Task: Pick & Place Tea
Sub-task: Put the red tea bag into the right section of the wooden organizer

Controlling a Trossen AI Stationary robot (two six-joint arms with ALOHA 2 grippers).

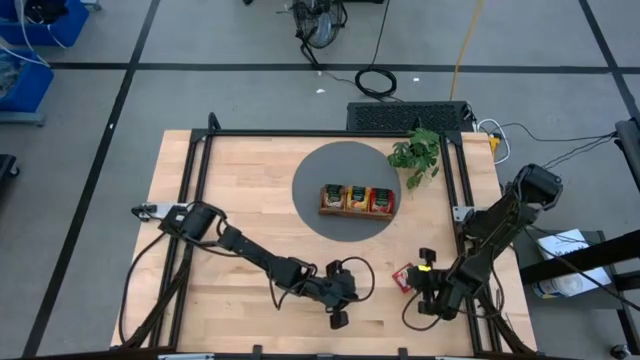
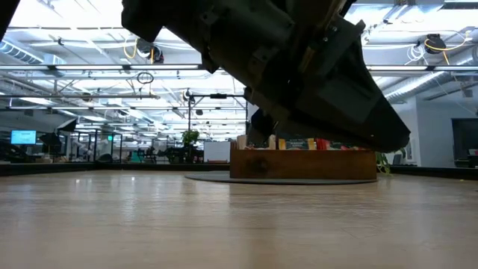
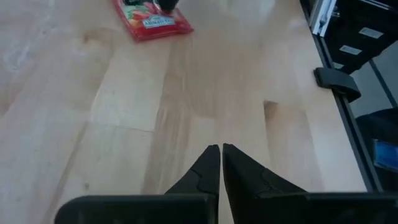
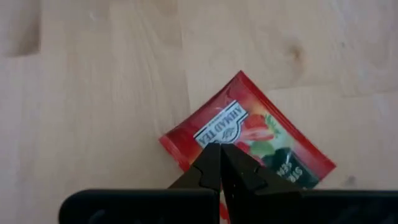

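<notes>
A red tea packet (image 4: pixel 249 140) lies flat on the wooden table near its right near corner, also seen in the high view (image 1: pixel 403 277). My right gripper (image 4: pixel 221 148) is shut, its tips slanting down over the packet's near edge. My left gripper (image 3: pixel 221 148) is shut over bare wood left of the packet, pointing toward it (image 3: pixel 152 20). It shows in the high view (image 1: pixel 352 290) too. Other tea packets stand in the brown wooden tray (image 1: pixel 357 199), which rests on a round grey mat (image 1: pixel 310 190). My right gripper's shut fingertips come slanting from above at the red packet's edge (image 4: pixel 205 142), beside its white label. The packet lies flat on the table. I cannot tell whether the tips touch it.
A green leafy plant (image 1: pixel 417 152) stands at the mat's far right. A black frame rail (image 1: pixel 462 200) runs along the table's right side, close to my right arm. In the low view the tray (image 2: pixel 302 163) shows far back under a dark arm. Bare wood lies to the left.
</notes>
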